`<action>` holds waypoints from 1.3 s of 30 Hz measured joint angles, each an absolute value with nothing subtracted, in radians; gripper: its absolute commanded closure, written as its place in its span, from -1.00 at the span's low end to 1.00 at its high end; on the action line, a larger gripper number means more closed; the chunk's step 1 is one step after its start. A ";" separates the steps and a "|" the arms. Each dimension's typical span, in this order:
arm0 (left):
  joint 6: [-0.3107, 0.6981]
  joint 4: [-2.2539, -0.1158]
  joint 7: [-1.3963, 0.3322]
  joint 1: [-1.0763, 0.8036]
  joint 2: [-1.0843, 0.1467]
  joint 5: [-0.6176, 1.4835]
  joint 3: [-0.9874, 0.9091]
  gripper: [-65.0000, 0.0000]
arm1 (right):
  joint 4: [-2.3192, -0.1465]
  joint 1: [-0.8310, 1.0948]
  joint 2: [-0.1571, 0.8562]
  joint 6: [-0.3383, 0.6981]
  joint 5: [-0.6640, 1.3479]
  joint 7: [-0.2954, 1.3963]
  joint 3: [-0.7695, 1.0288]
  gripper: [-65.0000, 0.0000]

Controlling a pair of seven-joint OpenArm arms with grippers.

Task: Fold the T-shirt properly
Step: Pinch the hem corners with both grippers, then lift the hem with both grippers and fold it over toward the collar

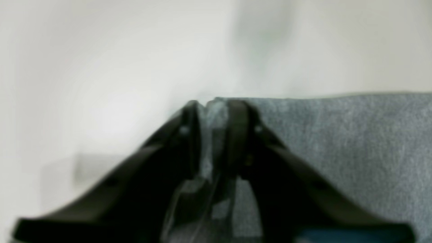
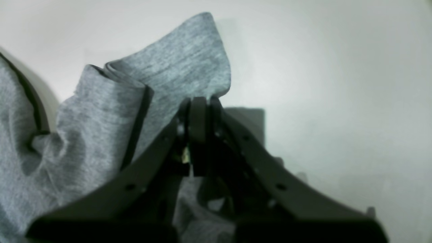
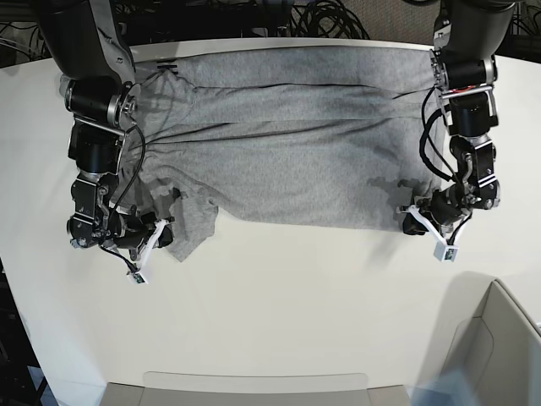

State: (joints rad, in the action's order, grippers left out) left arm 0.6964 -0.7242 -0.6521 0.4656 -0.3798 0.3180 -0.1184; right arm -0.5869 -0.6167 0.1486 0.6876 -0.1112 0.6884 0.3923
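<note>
Left hand (image 1: 214,108) closing on a bunched edge of the heather light-grey cotton T-shirt (image 3: 287,161), cloth not yet pinched between the black fingers (image 1: 238,128) in the left wrist view. Right hand (image 2: 200,101) shut, fingertips pressed together at the lower edge of a raised grey flap; whether cloth was truly caught there, not clear. T-shirt spread wide across the far half of the white table (image 3: 287,296), plain side up, creased lengthwise. Seen from the base camera: left hand at the near right corner of the cloth, right hand at the near left sleeve, well apart.
</note>
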 measured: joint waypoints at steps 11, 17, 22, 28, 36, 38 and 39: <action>0.708 -0.715 -0.682 0.465 -0.376 0.323 -0.216 1.00 | -0.569 -0.676 0.143 0.688 -0.164 0.713 0.389 0.98; 0.707 -0.709 -0.708 0.484 -0.374 0.311 -0.243 1.00 | -0.569 -0.709 0.143 0.688 -0.164 0.654 0.389 1.00; 0.704 -0.709 -0.706 0.486 -0.374 0.307 -0.244 1.00 | -0.569 -0.757 0.144 0.687 -0.164 0.644 0.389 1.00; 0.700 -0.708 -0.736 0.507 -0.372 0.288 -0.260 1.00 | -0.571 -0.759 0.146 0.675 -0.164 0.603 0.389 1.00; 0.693 -0.708 -0.785 0.504 -0.402 0.284 -0.333 1.00 | -0.610 -0.752 0.149 0.673 -0.164 0.609 0.390 1.00; 0.693 -0.717 -0.786 0.501 -0.402 0.284 -0.336 1.00 | -0.655 -0.747 0.149 0.673 -0.164 0.610 0.390 1.00; 0.694 -0.735 -0.788 0.497 -0.399 0.276 -0.336 1.00 | -0.672 -0.747 0.149 0.673 -0.163 0.610 0.390 1.00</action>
State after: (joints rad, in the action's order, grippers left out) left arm 0.6937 -0.7345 -0.7883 0.4969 -0.3992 0.2756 -0.3359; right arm -0.6720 -0.7471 0.1486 0.6735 -0.1635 0.6102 0.3897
